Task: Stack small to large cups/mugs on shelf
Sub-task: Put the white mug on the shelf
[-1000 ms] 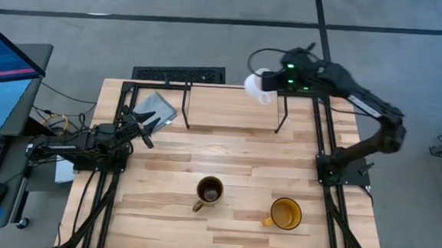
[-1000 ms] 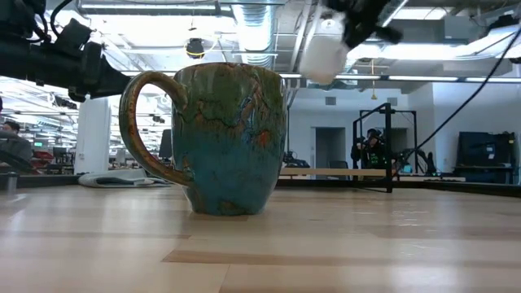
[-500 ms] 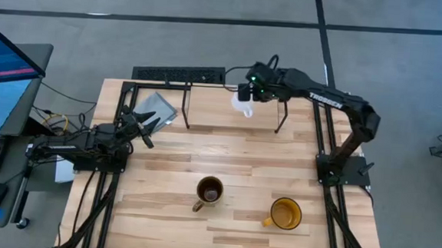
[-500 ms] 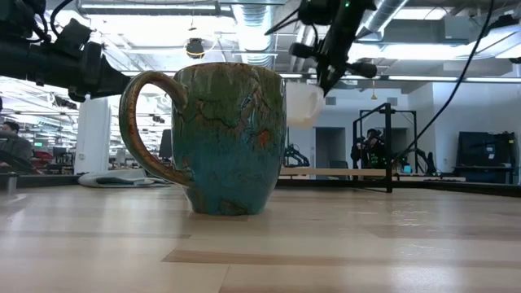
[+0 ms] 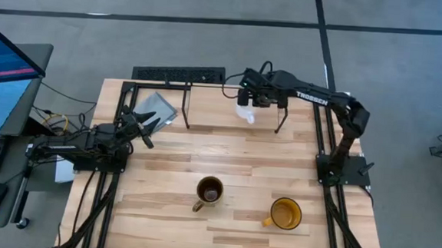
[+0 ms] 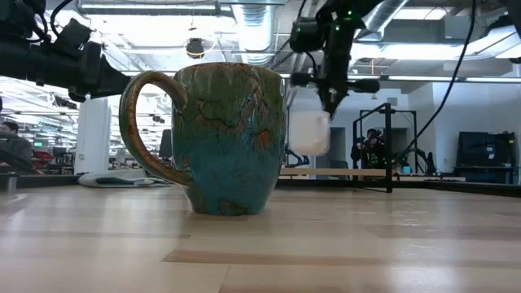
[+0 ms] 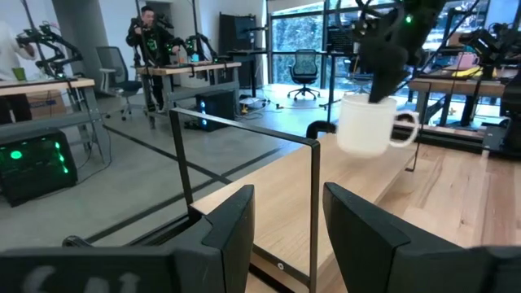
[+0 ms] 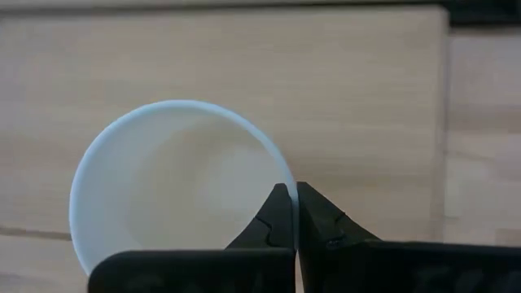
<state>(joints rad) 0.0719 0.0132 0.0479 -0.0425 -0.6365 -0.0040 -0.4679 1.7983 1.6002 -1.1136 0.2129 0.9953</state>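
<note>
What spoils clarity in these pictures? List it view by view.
Low view: the brown mug looms large, hiding part of the white mug; ceiling lights glare behind. Right wrist view: the right gripper and mug rim are soft. Left wrist view: the right gripper is blurred, windows bright.

My right gripper (image 5: 247, 102), pinched on the white mug (image 5: 245, 112), has dropped lower, over the shelf (image 5: 185, 111).
</note>
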